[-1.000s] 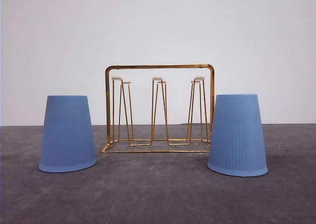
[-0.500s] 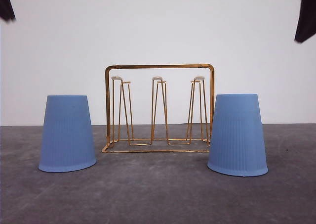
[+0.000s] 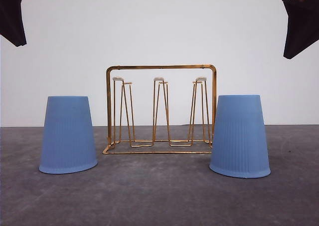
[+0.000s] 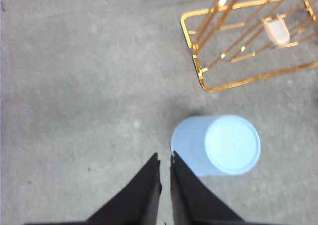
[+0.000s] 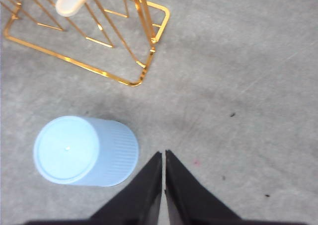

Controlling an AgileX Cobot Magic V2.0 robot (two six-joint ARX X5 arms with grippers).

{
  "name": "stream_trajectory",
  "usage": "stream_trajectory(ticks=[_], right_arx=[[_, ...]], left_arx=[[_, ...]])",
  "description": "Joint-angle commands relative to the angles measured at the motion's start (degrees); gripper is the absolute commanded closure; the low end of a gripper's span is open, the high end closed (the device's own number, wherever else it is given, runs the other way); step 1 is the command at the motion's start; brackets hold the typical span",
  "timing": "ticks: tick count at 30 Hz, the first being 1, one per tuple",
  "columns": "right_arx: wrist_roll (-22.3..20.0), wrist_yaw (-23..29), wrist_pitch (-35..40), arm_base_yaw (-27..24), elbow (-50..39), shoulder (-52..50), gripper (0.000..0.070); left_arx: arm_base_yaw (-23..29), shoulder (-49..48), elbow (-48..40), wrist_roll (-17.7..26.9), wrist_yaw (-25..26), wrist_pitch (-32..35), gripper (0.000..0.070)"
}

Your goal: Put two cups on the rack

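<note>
While both arms hang high, nothing on the table is held.

Front view, rack: the gold wire rack (image 3: 161,109) stands upright at the middle of the gray table (image 3: 159,196), its arched frame over three pairs of narrow prongs with pale tips.
Front view, cups: the left cup (image 3: 68,135) stands mouth down at 9 o'clock from the rack, just beside its frame and apart from it; the right cup (image 3: 239,136) stands mouth down at 3 o'clock, its edge overlapping the rack's right post from this angle, so contact cannot be told.
Front view, arms: a dark part of the left arm (image 3: 12,14) sits at the 10 o'clock corner and a dark part of the right arm (image 3: 301,21) at the 2 o'clock corner, both well above the cups.

Left wrist view, gripper: the left gripper (image 4: 165,161) has its two black fingers almost together, a thin slit between them, clasping nothing.
Left wrist view, things: the left cup (image 4: 218,145) lies below, seen from above with its flat bottom up, near the fingertips; the rack's base corner (image 4: 248,41) lies beyond it.

Right wrist view, gripper: the right gripper (image 5: 163,158) is likewise nearly closed on nothing.
Right wrist view, things: the right cup (image 5: 84,150) stands bottom up near the fingertips, the rack (image 5: 99,36) beyond it.
</note>
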Motion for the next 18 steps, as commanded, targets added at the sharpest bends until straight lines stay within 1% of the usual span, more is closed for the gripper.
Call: stream_trajectory(ticks=[1,3,4,5,6,9,12,15,18], right_arx=[[-0.6,-0.4,-0.2,0.2,1.0,0.7,0.0538],[-0.5,-0.4,-0.6,0.2,1.0,0.7,0.0313],[-0.5,-0.4,-0.7,0.2,1.0,0.7,0.0206],[-0.5,-0.4,-0.7,0.2,1.0,0.7,0.0124],[-0.4,-0.4,-0.6,0.2,1.0,0.7,0.0064],[-0.4,-0.4,-0.6,0.2,1.0,0.7,0.0054],[-0.2,-0.4,-0.6,0.2,1.0,0.7,0.0055],[-0.1,-0.4,-0.6,0.2,1.0,0.7,0.0056],[-0.1,-0.6,-0.6,0.3,1.0,0.7,0.0056]], left_arx=[[-0.2,0.8,1.0,0.7,-0.1,-0.1,0.0458],[-0.2,0.8,1.0,0.5,0.0,-0.4,0.0256],[-0.2,0.8,1.0,0.5,0.1,-0.5,0.0202],[-0.2,0.8,1.0,0.4,0.2,-0.6,0.0177],[-0.2,0.8,1.0,0.2,0.2,-0.7,0.0177],[-0.6,0.8,1.0,-0.1,0.8,-0.7,0.0178],[-2.2,1.3,1.0,-0.7,2.3,-0.2,0.0169],[-4.9,2.7,1.0,-1.9,2.3,2.3,0.0112],[-8.1,5.3,1.0,-2.7,2.1,5.0,0.01]])
